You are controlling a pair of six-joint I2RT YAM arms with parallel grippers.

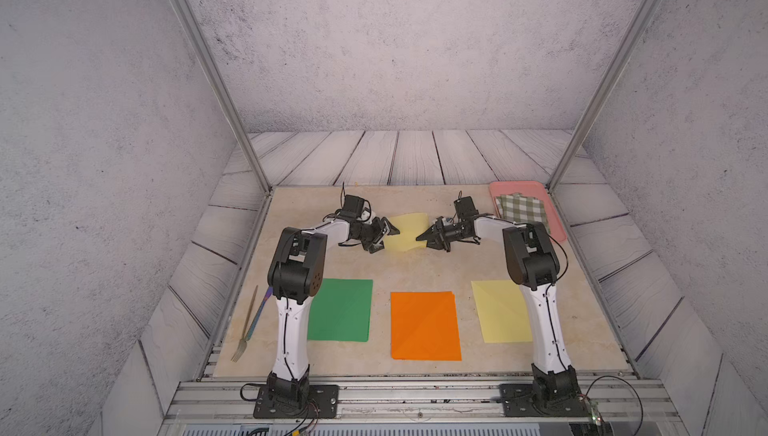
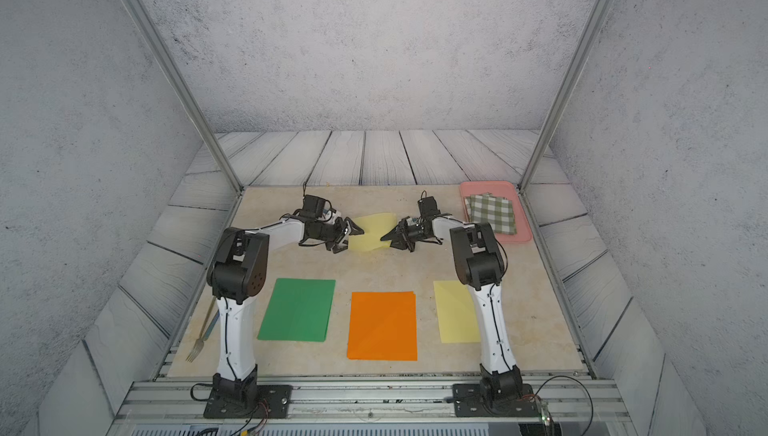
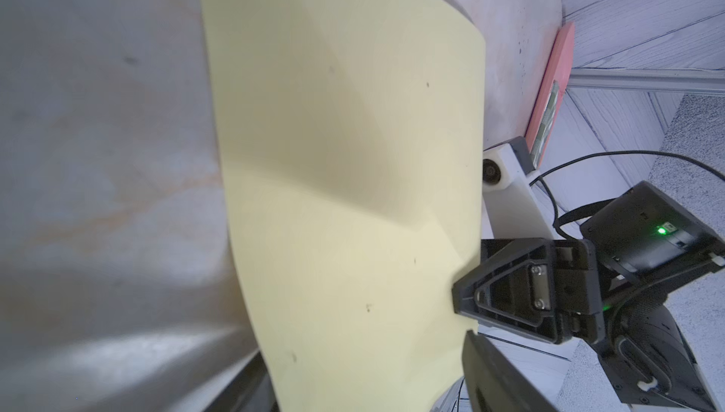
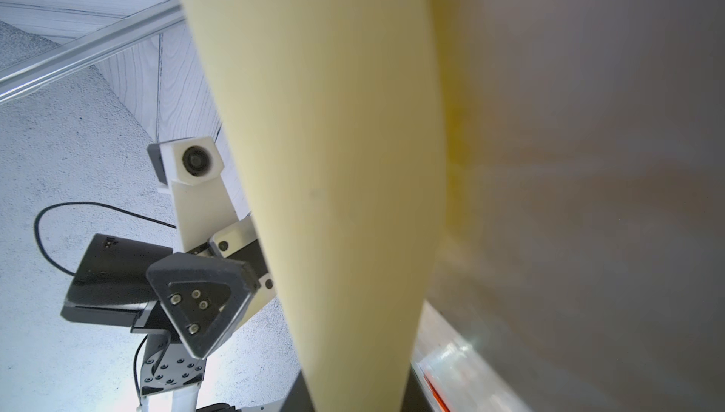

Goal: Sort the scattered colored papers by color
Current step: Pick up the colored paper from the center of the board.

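A pale yellow paper [image 1: 405,230] [image 2: 372,230] hangs off the table at the back middle, bowed between my two grippers. My right gripper [image 1: 419,237] [image 2: 384,238] is shut on its right edge. My left gripper [image 1: 386,238] [image 2: 353,241] stands at its left edge with the jaws apart, one above and one below the sheet. The left wrist view shows the sheet [image 3: 345,155] running between wide jaws. At the front lie a green paper [image 1: 343,309] [image 2: 299,309], an orange paper [image 1: 424,326] [image 2: 382,326] and another pale yellow paper [image 1: 498,313] [image 2: 455,313], partly behind my right arm.
A pink tray [image 1: 515,184] with a green-and-white checked cloth [image 1: 521,207] sits at the back right corner, close behind my right arm. A fork [image 1: 245,330] and a blue-handled utensil [image 1: 259,313] lie along the left edge. Metal frame posts rise at both back corners.
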